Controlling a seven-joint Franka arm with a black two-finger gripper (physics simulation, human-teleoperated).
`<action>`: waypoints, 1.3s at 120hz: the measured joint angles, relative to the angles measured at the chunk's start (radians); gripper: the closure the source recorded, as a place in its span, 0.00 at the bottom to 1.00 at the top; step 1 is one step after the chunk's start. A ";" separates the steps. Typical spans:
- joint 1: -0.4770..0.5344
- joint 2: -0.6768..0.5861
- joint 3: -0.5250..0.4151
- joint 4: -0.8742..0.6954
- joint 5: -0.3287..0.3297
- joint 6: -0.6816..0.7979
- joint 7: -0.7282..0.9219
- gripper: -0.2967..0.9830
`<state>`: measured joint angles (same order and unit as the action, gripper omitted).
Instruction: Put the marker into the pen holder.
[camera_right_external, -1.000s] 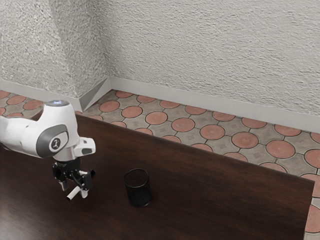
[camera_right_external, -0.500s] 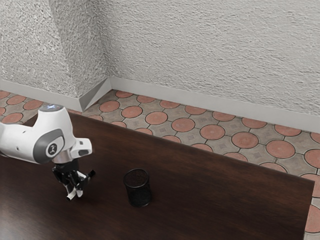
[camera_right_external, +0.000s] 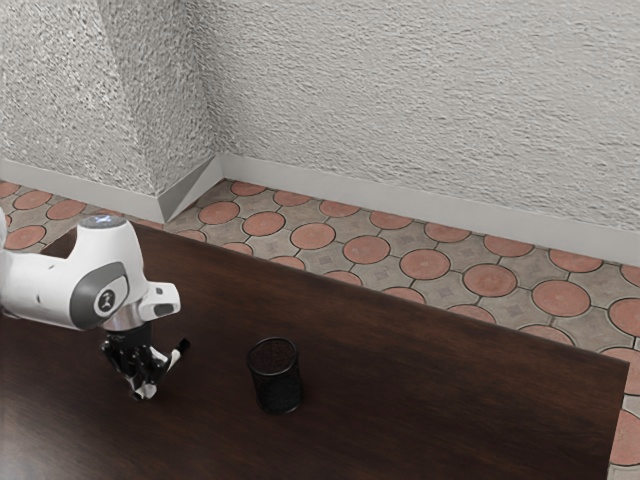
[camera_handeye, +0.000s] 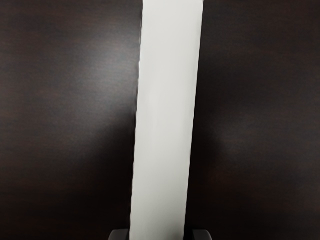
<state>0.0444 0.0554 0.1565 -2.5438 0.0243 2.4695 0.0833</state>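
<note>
My end effector (camera_right_external: 147, 391) clasps the marker (camera_handeye: 162, 120). Carried too low, its protruding end may strike the pen holder (camera_right_external: 275, 376) and twist.

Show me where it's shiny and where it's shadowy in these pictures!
Wrist view: a pale glare shines on the dark table to one side of the white marker, with darker patches, maybe shadows, along both its sides. Exterior view: a faint shine near that view's lower left corner; the bumpy wall looks darker near its corner.
</note>
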 joint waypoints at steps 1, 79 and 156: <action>-0.002 0.001 0.000 0.001 0.000 0.000 0.000 0.70; -0.151 -0.251 -0.154 0.237 0.057 -0.432 -0.099 0.83; -0.173 0.106 -0.329 0.632 0.002 -0.710 -0.257 0.49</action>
<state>-0.1289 0.1611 -0.1720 -1.9118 0.0261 1.7598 -0.1739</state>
